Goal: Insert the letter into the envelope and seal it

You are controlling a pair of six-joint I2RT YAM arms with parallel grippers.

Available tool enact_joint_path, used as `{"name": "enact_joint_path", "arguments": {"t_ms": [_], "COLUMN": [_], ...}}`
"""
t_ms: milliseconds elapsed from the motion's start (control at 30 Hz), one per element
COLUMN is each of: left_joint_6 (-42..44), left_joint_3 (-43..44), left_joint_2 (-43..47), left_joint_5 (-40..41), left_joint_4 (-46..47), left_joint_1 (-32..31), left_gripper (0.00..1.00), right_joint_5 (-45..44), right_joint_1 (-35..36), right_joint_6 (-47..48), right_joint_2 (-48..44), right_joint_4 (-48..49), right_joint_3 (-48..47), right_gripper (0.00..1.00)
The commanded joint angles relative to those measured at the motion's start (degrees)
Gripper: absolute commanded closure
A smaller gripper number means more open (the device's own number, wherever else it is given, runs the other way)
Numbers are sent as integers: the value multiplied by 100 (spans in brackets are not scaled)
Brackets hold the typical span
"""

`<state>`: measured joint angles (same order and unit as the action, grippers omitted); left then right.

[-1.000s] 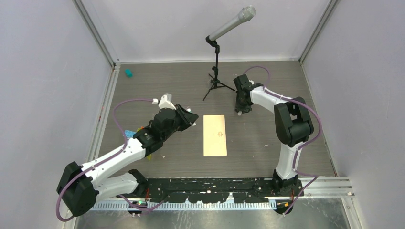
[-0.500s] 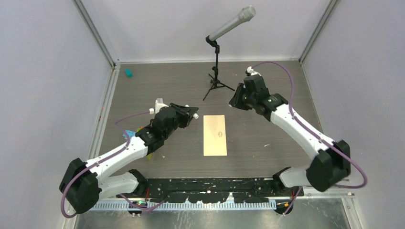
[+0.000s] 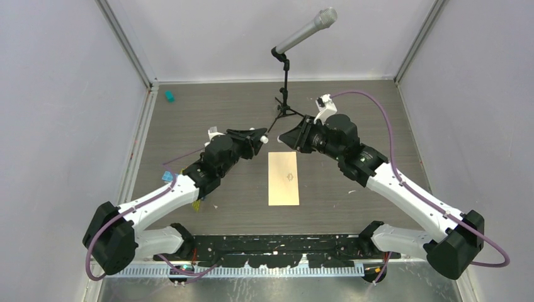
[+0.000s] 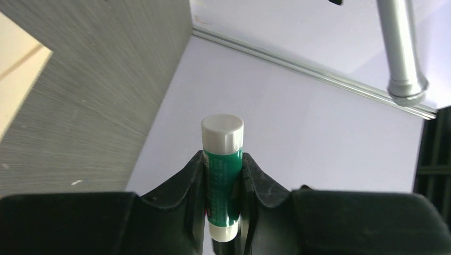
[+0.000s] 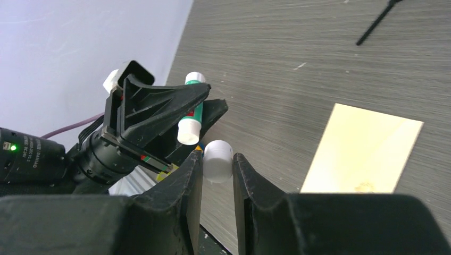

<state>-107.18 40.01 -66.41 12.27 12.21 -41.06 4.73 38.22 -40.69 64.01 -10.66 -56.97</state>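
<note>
1. Left hand (image 4: 223, 159): closed across the body of a green plastic glue stick with white ends (image 4: 222, 183). The stick stands crosswise between the pads, both ends free. Judged: gripped mid-body so the other hand can work on an end.
2. Right hand (image 5: 217, 162): closed on a small white plastic cap (image 5: 218, 158), pinched by its sides. The cap hangs near the stick's lower white end, apart from it. Judged: an uncapping or recapping step. I cannot tell which.
3. The long tan paper envelope with a small dark diamond mark (image 3: 283, 178) lies flat mid-desk (image 3: 208, 107), long axis 12 to 6 o'clock. Neither hand touches it. From the envelope's centre the left hand is at about 11 o'clock and the right hand at about 12, tips facing, near its far short edge. Judged: glue is being readied close to where it will go.
4. Letter: no separate pale sheet shows in any view. Judged already inside the envelope, unconfirmed. Flap state is not legible.
5. View comparison:
   - The top view gives the layout, but stick and cap are barely resolved.
   - The right wrist view alone shows cap, stick and left hand together.
   - The left wrist view shows the grip clearly, with only an envelope corner at 10 o'clock of the frame and dark bits of the right hand.
6. A silver microphone on a black tripod stand (image 3: 286, 94) is at 12 o'clock beyond the envelope.
</note>
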Motion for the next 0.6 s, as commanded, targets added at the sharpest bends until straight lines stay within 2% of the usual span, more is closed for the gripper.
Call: {"name": "enact_joint_path", "arguments": {"t_ms": [0,233,567], "left_joint_6": [-369,-600,-843], "left_joint_3": [330,443,419], "left_joint_2": [-65,-110,-153], "left_joint_5": [-228,-505,-675], "left_joint_4": [699,962,1304], "left_joint_1": [35,31,34], "left_gripper": [100,100,100], "right_joint_5": [164,164,236], "right_joint_1": [118,151,160], "right_joint_6": [-284,-449,-517], "right_joint_2": [-193,-416,-451], "right_joint_4": [932,1527,1649], "right_joint_3": [75,257,313], "right_gripper": [94,95,95]}}
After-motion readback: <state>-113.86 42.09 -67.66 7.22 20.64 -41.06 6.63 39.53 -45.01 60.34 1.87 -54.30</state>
